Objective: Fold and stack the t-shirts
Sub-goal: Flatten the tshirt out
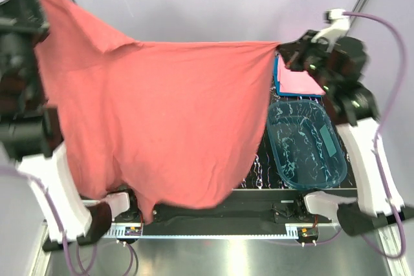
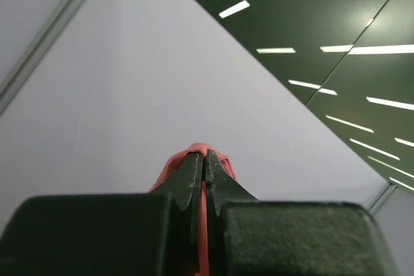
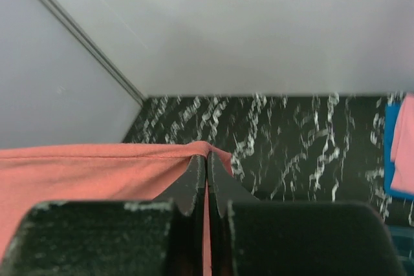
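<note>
Top external view gives you the coral-red t-shirt (image 1: 162, 121) spread in the air over the table (image 1: 261, 163), its upper edge taut between your arms. Your left gripper (image 2: 204, 154) is clenched on its high left corner, and your right gripper (image 3: 207, 155) is pinched tight on the opposite corner, held lower. Beside the right gripper a folded pink t-shirt (image 1: 299, 81) lies on a blue t-shirt (image 3: 390, 153), the clear blue tub (image 1: 304, 143) just nearer.
</note>
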